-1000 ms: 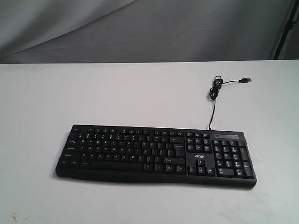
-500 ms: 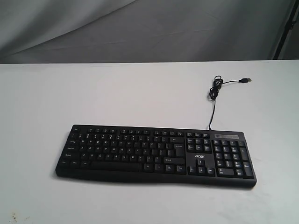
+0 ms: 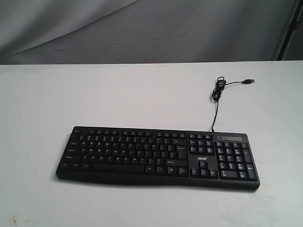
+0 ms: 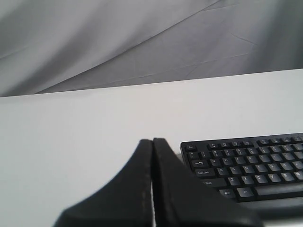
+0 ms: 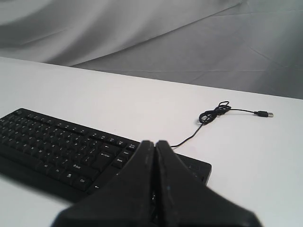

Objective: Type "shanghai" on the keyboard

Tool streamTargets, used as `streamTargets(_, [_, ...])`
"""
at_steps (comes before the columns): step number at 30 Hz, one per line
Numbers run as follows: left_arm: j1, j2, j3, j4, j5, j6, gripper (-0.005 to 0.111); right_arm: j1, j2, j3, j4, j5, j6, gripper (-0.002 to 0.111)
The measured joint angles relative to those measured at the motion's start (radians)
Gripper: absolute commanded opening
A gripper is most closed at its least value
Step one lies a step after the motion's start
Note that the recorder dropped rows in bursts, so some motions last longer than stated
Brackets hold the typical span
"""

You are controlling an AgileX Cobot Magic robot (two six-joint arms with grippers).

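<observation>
Left gripper (image 4: 152, 140) has its two black fingers pressed flat together with nothing between them, over the white table (image 4: 71, 142); the keyboard (image 4: 251, 165) lies just beyond, its Caps Lock end nearest. Right gripper (image 5: 155, 142) is likewise clamped on nothing, with the keyboard's right part beyond it, where the thin cable (image 5: 187, 139) leaves toward a small coil and its USB plug (image 5: 263, 114). From the exterior camera, the keyboard lies flat at the table's near middle, cable trailing toward the table's far side, grey cloth (image 3: 142, 28) behind.
</observation>
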Motion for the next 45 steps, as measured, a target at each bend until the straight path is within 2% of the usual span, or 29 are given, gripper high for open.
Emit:
streamTargets(6, [0.0, 0.0, 0.0, 0.0, 0.0, 0.0, 0.0, 0.0, 0.0, -0.005, 0.0, 0.031, 0.0, 0.0])
streamTargets(12, [0.0, 0.0, 0.0, 0.0, 0.0, 0.0, 0.0, 0.0, 0.05, -0.188, 0.0, 0.179, 0.0, 0.0])
streamTargets(17, [0.0, 0.0, 0.0, 0.0, 0.0, 0.0, 0.0, 0.0, 0.272, -0.405, -0.002, 0.186, 0.0, 0.0])
streamTargets(21, [0.0, 0.0, 0.0, 0.0, 0.0, 0.0, 0.0, 0.009, 0.499, -0.491, -0.004, 0.171, 0.009, 0.0])
streamTargets(23, [0.0, 0.0, 0.0, 0.0, 0.0, 0.0, 0.0, 0.082, 0.604, -0.504, -0.01, 0.093, 0.011, 0.0])
streamTargets(24, [0.0, 0.0, 0.0, 0.0, 0.0, 0.0, 0.0, 0.159, 0.665, -0.504, -0.009, 0.016, 0.014, 0.0])
streamTargets(28, [0.0, 0.0, 0.0, 0.0, 0.0, 0.0, 0.0, 0.344, 0.807, -0.515, -0.009, -0.142, 0.022, 0.0])
streamTargets(30, [0.0, 0.0, 0.0, 0.0, 0.0, 0.0, 0.0, 0.48, 0.986, -0.589, -0.009, -0.142, 0.05, 0.0])
streamTargets(32, [0.0, 0.0, 0.0, 0.0, 0.0, 0.0, 0.0, 0.546, 1.152, -0.663, -0.009, -0.114, 0.06, 0.0])
streamTargets(38, [0.0, 0.0, 0.0, 0.0, 0.0, 0.0, 0.0, 0.592, 1.562, -0.881, -0.009, -0.078, 0.065, 0.0])
streamTargets(45, [0.0, 0.0, 0.0, 0.0, 0.0, 0.0, 0.0, 0.593, 1.781, -1.134, -0.009, 0.05, 0.039, 0.0])
